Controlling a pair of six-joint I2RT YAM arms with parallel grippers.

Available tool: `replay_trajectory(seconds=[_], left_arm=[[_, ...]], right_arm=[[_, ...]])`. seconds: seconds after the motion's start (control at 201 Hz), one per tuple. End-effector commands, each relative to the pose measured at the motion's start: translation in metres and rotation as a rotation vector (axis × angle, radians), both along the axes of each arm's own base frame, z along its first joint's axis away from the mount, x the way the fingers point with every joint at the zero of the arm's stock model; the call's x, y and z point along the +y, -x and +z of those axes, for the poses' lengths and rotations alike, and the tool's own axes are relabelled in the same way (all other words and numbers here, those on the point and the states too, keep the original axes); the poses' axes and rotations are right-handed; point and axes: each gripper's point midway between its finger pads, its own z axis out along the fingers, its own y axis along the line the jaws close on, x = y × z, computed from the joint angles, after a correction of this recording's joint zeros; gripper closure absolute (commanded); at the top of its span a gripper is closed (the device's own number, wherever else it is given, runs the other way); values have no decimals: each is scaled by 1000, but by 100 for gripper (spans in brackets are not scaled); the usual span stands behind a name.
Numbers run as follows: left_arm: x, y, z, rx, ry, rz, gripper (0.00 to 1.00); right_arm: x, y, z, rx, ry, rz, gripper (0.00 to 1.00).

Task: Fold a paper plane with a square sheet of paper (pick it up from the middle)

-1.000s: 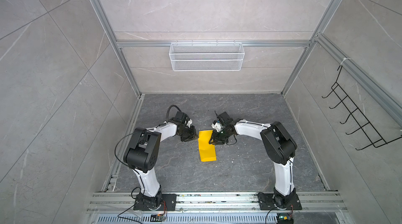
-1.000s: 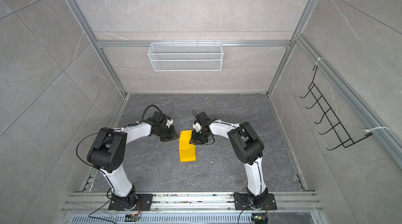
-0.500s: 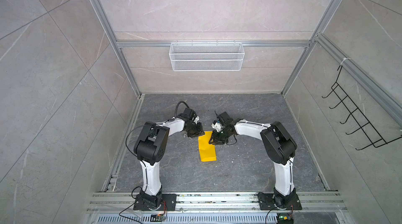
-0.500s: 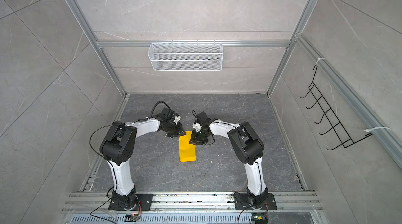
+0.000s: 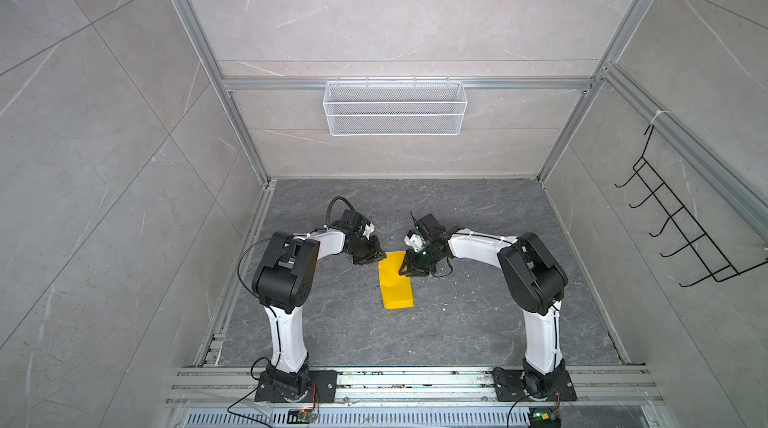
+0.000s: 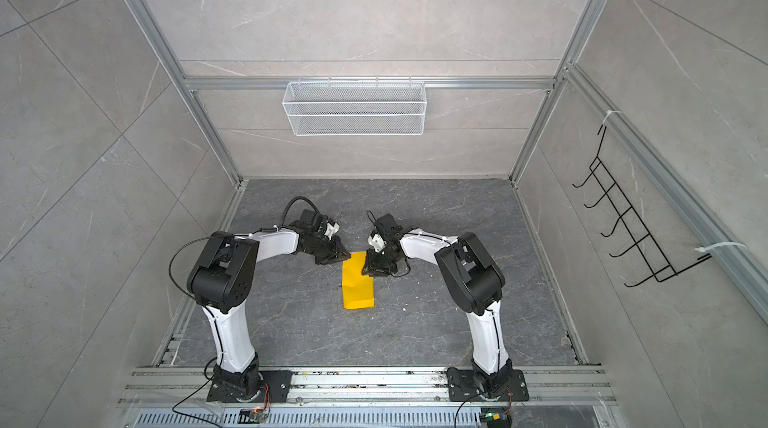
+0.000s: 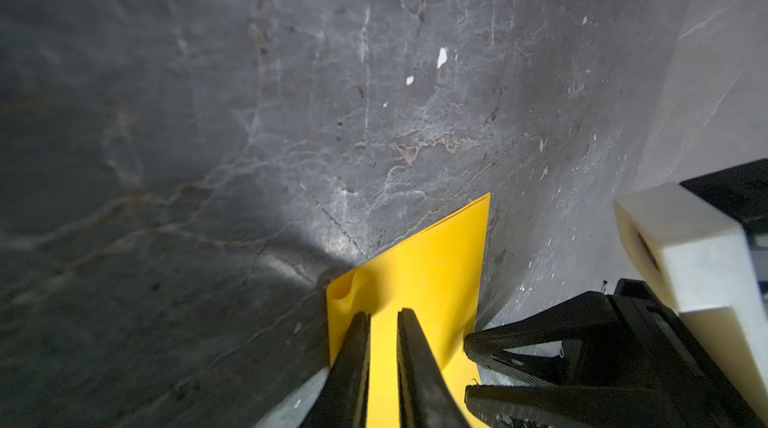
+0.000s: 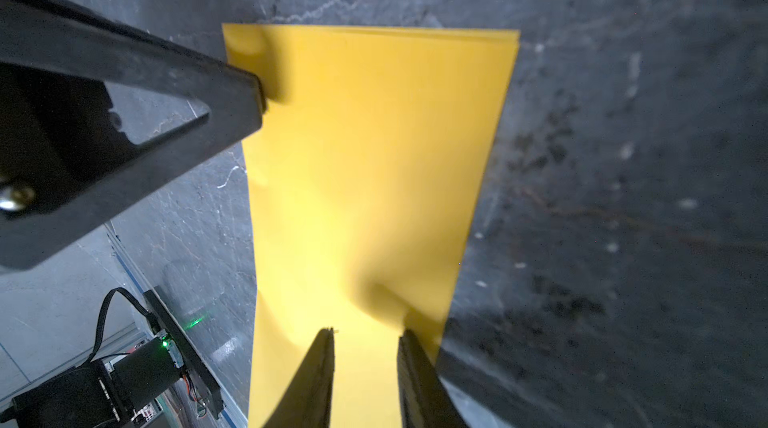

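Top views both show the square sheet of paper, folded into a narrow yellow strip, lying flat on the dark tabletop between the arms, its long axis running from the arm bases toward the back wall. The left pincer meets its far left corner and the right pincer its right edge near that same end, so neither is nearer. Left wrist view: the left pincer has its tips slightly parted over the paper, clamping nothing I can see. Right wrist view: the right pincer is narrowly open above the strip.
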Motion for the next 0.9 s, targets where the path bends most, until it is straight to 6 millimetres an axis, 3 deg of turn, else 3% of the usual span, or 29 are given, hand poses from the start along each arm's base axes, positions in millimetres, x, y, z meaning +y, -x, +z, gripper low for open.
replay_trajectory(seconds=[0.0, 0.124, 0.224, 0.413, 0.677, 0.891], left_arm=[[26, 10, -9, 18, -59, 14, 81], [39, 4, 6, -14, -56, 44, 81], [38, 5, 24, -21, -46, 71, 81], [2, 51, 44, 1, -37, 38, 80], [-19, 102, 27, 111, -23, 19, 81], [-13, 124, 6, 175, -47, 34, 81]], right_arm=[[-67, 32, -91, 99, 359, -27, 68], [-67, 31, -91, 98, 359, -27, 69], [-67, 31, -90, 98, 359, -27, 68], [-68, 32, -91, 97, 365, -28, 69], [-70, 32, -91, 95, 369, -29, 68], [-73, 35, -93, 96, 377, -30, 69]])
